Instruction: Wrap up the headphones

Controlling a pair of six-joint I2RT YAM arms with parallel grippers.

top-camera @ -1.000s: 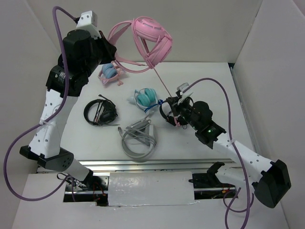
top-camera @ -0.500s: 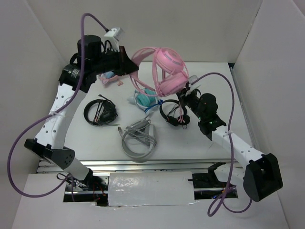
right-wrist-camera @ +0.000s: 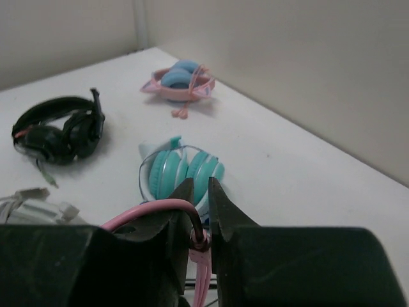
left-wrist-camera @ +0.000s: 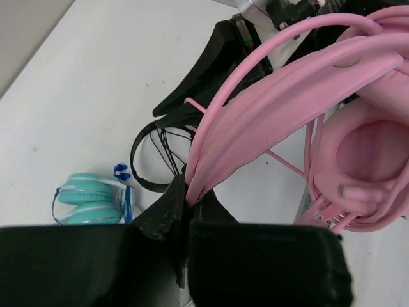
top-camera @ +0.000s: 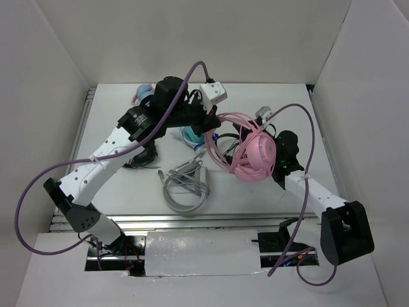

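The all-pink headphones [top-camera: 255,157] hang low over the table's middle right, one round cup facing up, with cable loops [top-camera: 225,153] around the headband. My left gripper [top-camera: 214,125] is shut on the pink headband [left-wrist-camera: 268,115], which runs up and away from its tips [left-wrist-camera: 190,195]. My right gripper [top-camera: 248,135] sits mostly hidden behind the headphones. In the right wrist view its jaws [right-wrist-camera: 201,204] are shut on the thin pink cable [right-wrist-camera: 147,211], which curves out to the left.
Teal headphones [top-camera: 192,135] [right-wrist-camera: 182,173] lie below my left gripper. A black on-ear pair [left-wrist-camera: 153,160] lies under the pink one. A black headset [right-wrist-camera: 61,131] is at left, a grey pair [top-camera: 185,185] in front, and a small pink pair with blue cups [right-wrist-camera: 182,80] at the back left.
My left arm swung the pink headphones from high at the back down and right, onto my right gripper. My right arm drew in toward them, still holding the cable.
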